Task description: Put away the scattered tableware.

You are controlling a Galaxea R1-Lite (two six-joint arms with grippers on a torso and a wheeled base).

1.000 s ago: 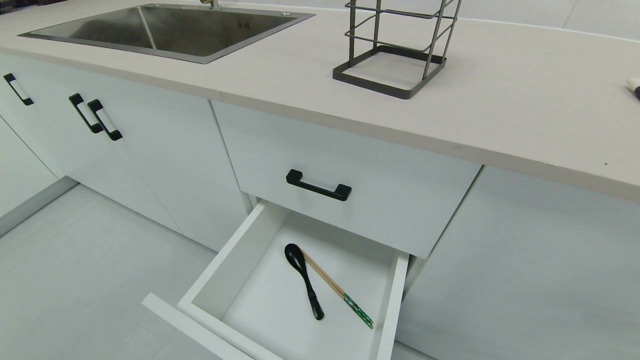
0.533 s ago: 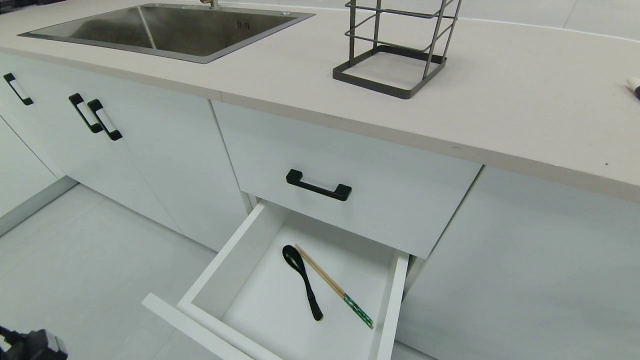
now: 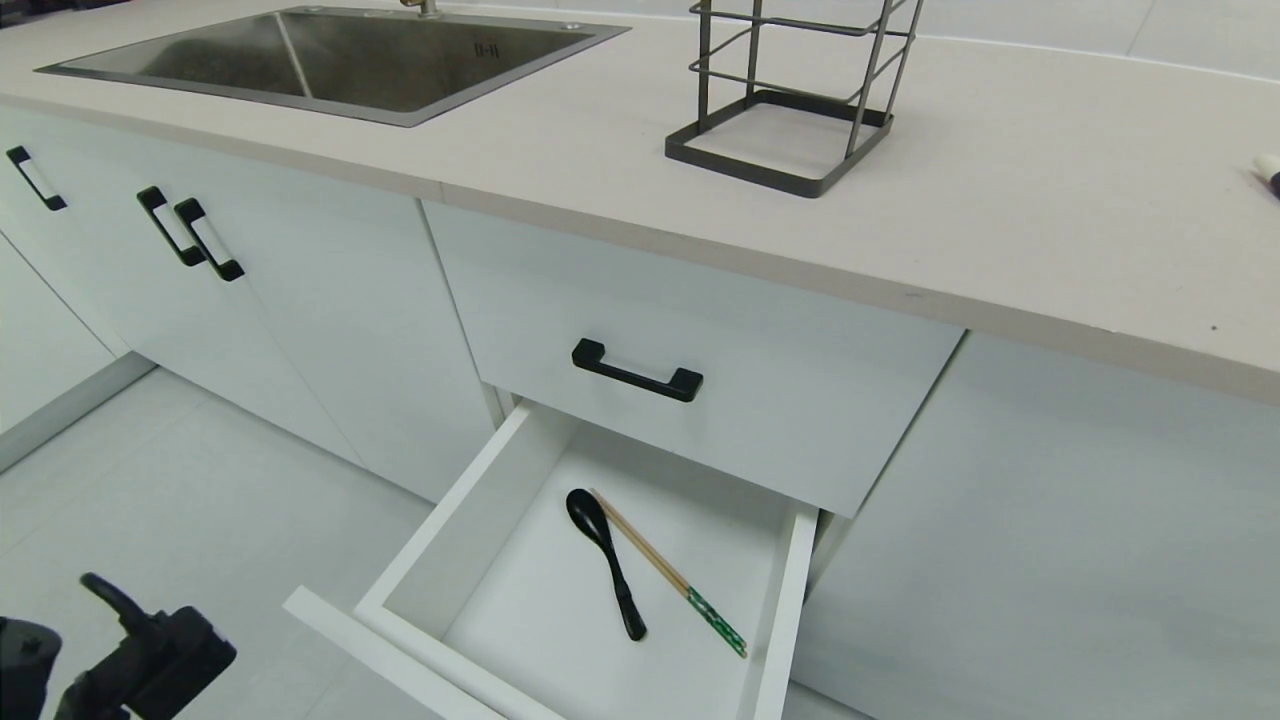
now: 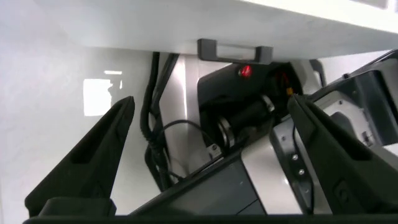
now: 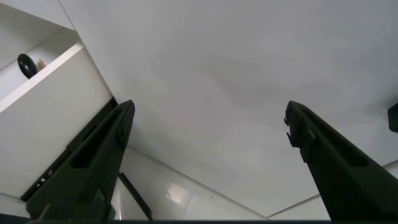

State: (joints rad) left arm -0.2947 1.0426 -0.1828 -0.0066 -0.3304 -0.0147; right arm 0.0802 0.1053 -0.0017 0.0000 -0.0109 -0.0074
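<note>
The pale surface runs across the upper half of the head view, with a steel sink set into it at upper left and a dark wire rack standing at upper centre, its top cut off by the frame edge. At the far right edge a small pale and dark object lies on the surface, too cropped to identify. Below are white cabinet doors with black handles on the left, and a closed drawer front with a black handle at centre. A grey floor fills the lower left. Under the closed front an open drawer juts toward the bottom of the frame, its near end partly cut off. Inside it lie a black spoon and, just beside it on the right, a pair of chopsticks with green ends. The bowl of the spoon touches or nearly touches the chopstick tips. The left end effector shows dark in the lower left corner of the head view, over the floor; its fingers are spread wide with nothing between them. The right end effector is likewise spread wide and holds nothing, facing a plain white panel, with the spoon's bowl peeking over the drawer wall at upper left of its wrist view.
</note>
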